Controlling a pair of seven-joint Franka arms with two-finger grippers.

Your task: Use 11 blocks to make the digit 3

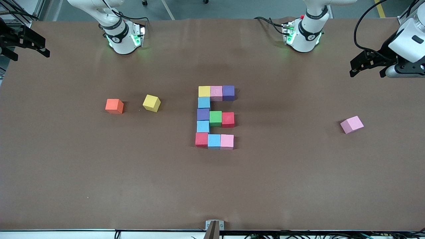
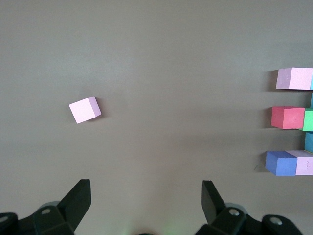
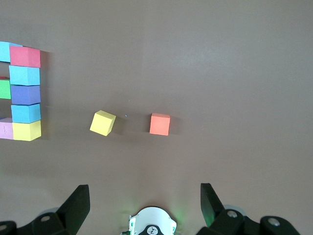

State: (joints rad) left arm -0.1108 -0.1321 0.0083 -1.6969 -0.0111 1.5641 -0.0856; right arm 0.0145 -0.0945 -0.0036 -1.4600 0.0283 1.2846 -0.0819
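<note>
A row of three small matte foam cubes, red (image 1: 201, 139), blue (image 1: 214, 140) and pink (image 1: 227, 141), lies nearest the camera as the bottom of eleven touching blocks (image 1: 215, 118) forming a digit at the table's (image 1: 212, 186) centre. A loose pink foam cube (image 1: 352, 124) sits well apart toward the left arm's end, while a loose yellow foam cube (image 1: 151, 103) and an orange foam cube (image 1: 114, 106) sit toward the right arm's end. The left gripper (image 2: 145, 200) waits over its end and the right gripper (image 3: 144, 203) over its own, both with fingers spread wide and holding nothing.
</note>
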